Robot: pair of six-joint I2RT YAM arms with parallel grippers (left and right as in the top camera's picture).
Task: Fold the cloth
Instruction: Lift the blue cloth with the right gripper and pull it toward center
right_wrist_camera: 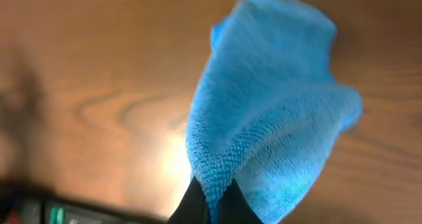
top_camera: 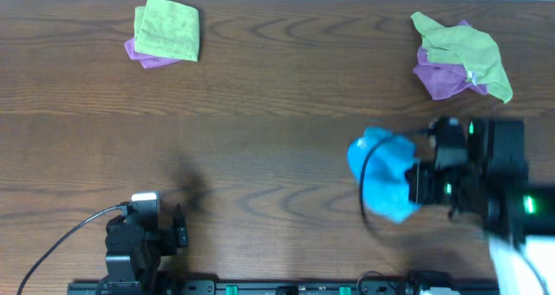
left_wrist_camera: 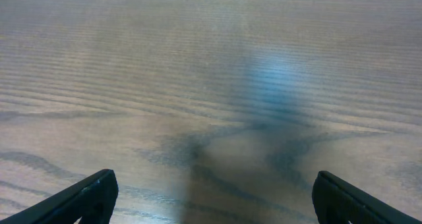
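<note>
1. Lower left, overhead view: your left claw (top_camera: 179,229) is released. Its fingers (left_wrist_camera: 86,196) are spread wide w/ nothing btwn them, and only bare wood surface (left_wrist_camera: 198,66) lies ahead.
2. Upper left: a folded green cloth (top_camera: 169,28) lies on a purple cloth (top_camera: 143,56) that peeks out at its lower-left edge.
3. Right of center: the blue cloth (top_camera: 386,173) is bunched up, not flat. It is held up off the surface.
4. Just right of it: your right claw (top_camera: 416,184) is clenched on the blue cloth's edge, w/ the fabric pinched btwn the tips in the wrist view (right_wrist_camera: 211,201).
5. Upper right: a crumpled green cloth (top_camera: 464,50) is draped over a crumpled purple cloth (top_camera: 442,80), well apart from the blue one.
</note>
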